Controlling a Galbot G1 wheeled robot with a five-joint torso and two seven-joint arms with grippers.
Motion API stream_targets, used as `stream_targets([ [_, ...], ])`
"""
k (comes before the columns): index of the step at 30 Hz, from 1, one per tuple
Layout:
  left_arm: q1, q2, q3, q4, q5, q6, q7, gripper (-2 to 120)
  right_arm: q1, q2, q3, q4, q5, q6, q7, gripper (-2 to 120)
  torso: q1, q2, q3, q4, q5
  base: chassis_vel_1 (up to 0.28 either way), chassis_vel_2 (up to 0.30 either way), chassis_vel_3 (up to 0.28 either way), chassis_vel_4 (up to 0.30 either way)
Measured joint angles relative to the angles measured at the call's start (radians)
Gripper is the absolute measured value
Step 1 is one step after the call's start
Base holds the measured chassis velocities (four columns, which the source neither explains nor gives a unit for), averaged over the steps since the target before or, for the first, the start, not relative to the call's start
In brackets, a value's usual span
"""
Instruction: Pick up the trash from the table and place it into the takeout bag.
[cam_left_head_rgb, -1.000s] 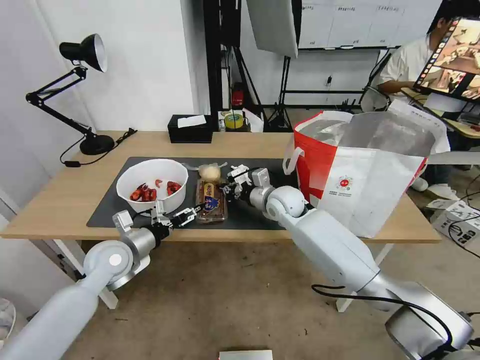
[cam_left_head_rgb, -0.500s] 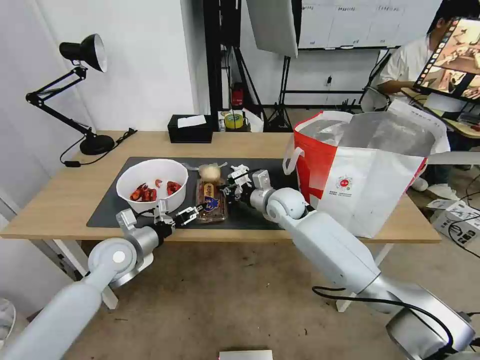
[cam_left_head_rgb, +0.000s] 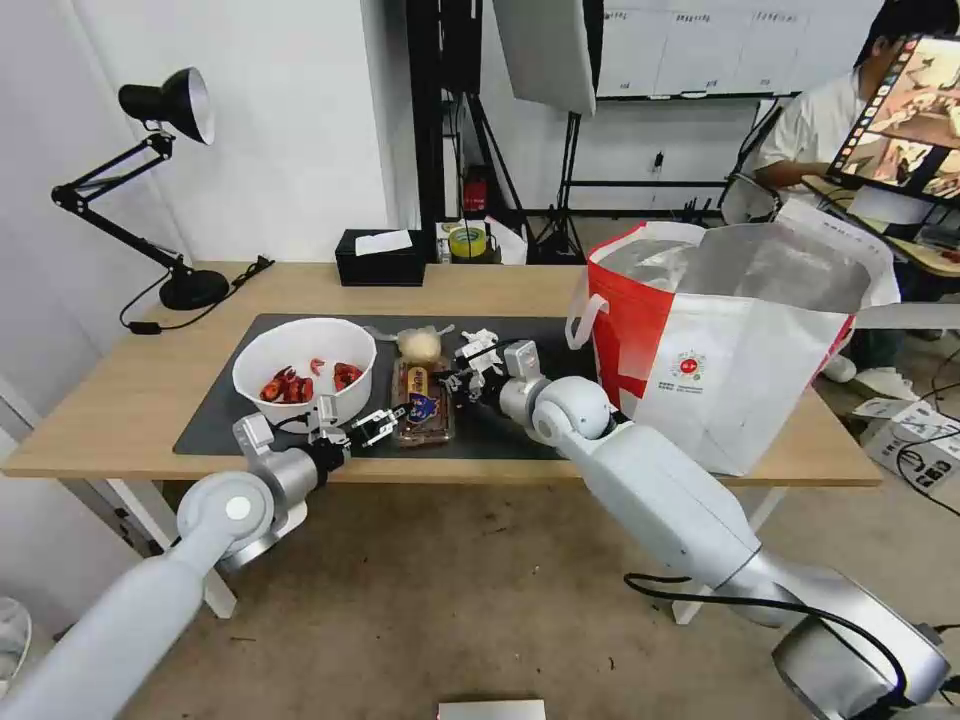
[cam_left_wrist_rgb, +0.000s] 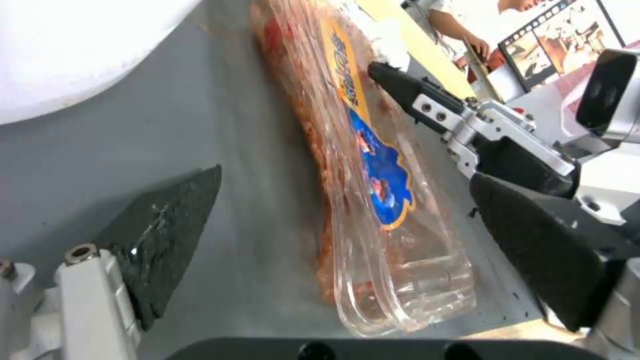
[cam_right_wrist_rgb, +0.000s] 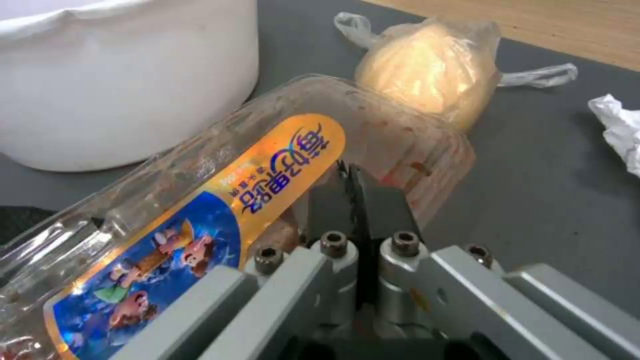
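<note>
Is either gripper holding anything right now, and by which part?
Right gripper is shut at the clamshell tray's long edge; an actual pinch cannot be told. Left gripper is open around the tray's near end.

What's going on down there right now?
Left gripper open at clamshell tray's near end. Right gripper shut against its side. Takeout bag open, nothing blocking.

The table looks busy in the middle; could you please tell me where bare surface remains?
The table is bare wood left of the mat, up to the lamp base, and along the far edge between the tissue box and the takeout bag. The mat's middle is crowded: bowl, clamshell tray and both end effectors, left, right.
</note>
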Motion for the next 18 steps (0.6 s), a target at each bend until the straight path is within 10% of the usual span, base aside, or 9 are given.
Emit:
stream_targets([
  [18,-0.017,-0.016,0.021,0.016,0.002,-0.007,-0.007,95,-0.006,0.003,0.005,-0.005,-0.001,0.002,0.0,0,0.0,0.0,0.0,0.0001,0.0001,0.0,0.0,0.0,0.0],
])
